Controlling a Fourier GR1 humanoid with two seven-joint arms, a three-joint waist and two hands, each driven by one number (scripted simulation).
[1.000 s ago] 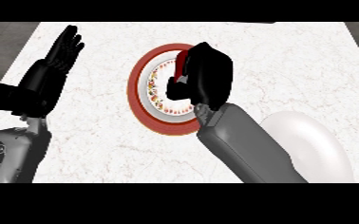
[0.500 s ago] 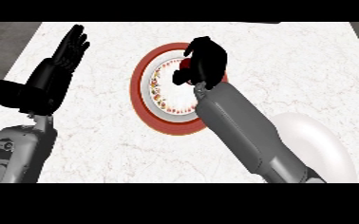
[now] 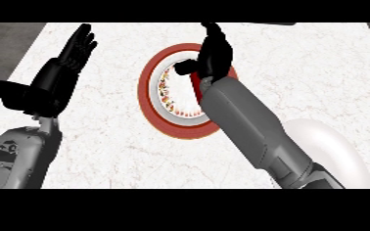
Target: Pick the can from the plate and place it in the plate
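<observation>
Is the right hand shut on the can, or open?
Open. The right hand sits over the red-rimmed plate, fingers stretched up and thumb out to the side.

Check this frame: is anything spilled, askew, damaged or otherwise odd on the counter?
Nothing stands out. The red-rimmed plate lies flat and whole on the counter, with no spill. The right hand hangs over it. The left hand rests open at the left.

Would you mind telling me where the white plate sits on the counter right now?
In the head view the white plate lies at the lower right of the counter, partly behind the right forearm and right of the red-rimmed plate.
</observation>
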